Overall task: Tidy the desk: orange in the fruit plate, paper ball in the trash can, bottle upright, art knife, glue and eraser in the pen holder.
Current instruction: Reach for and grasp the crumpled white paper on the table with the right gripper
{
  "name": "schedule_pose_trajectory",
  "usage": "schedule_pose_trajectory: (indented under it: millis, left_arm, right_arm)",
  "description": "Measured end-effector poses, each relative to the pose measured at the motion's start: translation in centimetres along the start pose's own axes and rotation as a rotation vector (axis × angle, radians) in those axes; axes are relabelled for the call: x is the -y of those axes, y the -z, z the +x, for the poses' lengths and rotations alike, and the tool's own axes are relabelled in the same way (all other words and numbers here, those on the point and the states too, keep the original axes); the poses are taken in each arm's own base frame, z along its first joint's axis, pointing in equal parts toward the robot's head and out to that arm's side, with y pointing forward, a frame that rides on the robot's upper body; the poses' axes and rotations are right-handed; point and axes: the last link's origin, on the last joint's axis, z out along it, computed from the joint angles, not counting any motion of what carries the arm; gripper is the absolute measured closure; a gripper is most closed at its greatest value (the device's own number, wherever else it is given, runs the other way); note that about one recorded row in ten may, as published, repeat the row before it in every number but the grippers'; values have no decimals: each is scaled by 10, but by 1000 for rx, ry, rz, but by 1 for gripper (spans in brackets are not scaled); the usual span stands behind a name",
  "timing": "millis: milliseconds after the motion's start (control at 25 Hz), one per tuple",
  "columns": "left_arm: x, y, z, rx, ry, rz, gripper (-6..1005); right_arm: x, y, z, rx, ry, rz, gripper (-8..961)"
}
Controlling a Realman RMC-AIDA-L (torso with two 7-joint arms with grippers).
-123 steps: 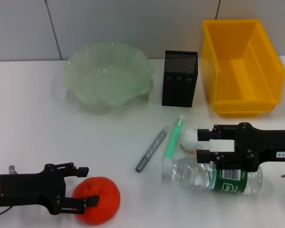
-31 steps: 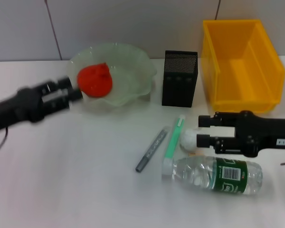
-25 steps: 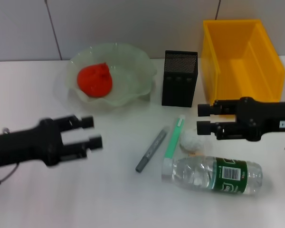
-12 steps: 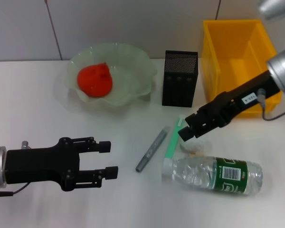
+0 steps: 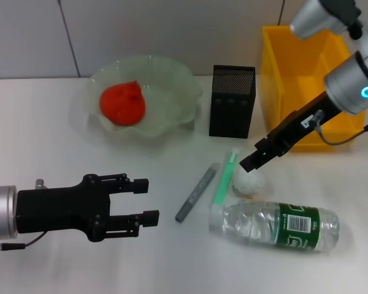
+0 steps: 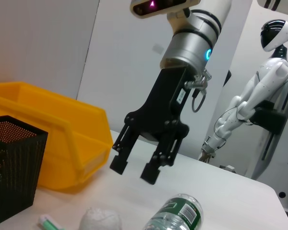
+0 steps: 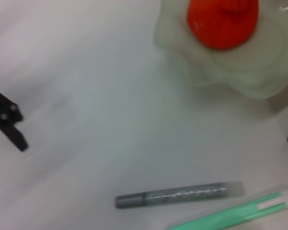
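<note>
The orange (image 5: 122,102) sits in the green fruit plate (image 5: 178,92); that step looks done. The right gripper (image 5: 250,163), jaws spread and empty, hovers just above the paper ball (image 5: 249,180). The bottle (image 5: 276,225) lies on its side; the grey pen and green art knife (image 5: 224,177) lie near the empty-looking pen holder (image 5: 232,101). The left gripper (image 5: 141,200) waits wide open, holding nothing.

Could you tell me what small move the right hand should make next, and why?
Probably lower the right hand, fingers open, straight down around the paper ball and close. It hangs just above the ball, and the orange already sits in the fruit plate. The left hand waits open, well clear.
</note>
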Motion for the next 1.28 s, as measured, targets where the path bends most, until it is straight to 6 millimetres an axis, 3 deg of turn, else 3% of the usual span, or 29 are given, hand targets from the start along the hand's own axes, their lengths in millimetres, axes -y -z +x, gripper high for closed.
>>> schedule_pose_trajectory:
  millis: [240,480,880,1280]
  left_arm:
    - [1,-4,-1,2,5,6,278]
    - [3,-6,-1,5,10,14,279]
    - [5,-8,0,7,17,23,279]
    - [7,-8,3,4,14,25,279]
  right_arm:
    - [0,-27,-1,-47,95,106,278]
    - [-4,-42,-3,-64,145,135,278]
    - [-7,-61,4,-102,187,140,279]
    - [-2,-66,7,-106,196,188,278]
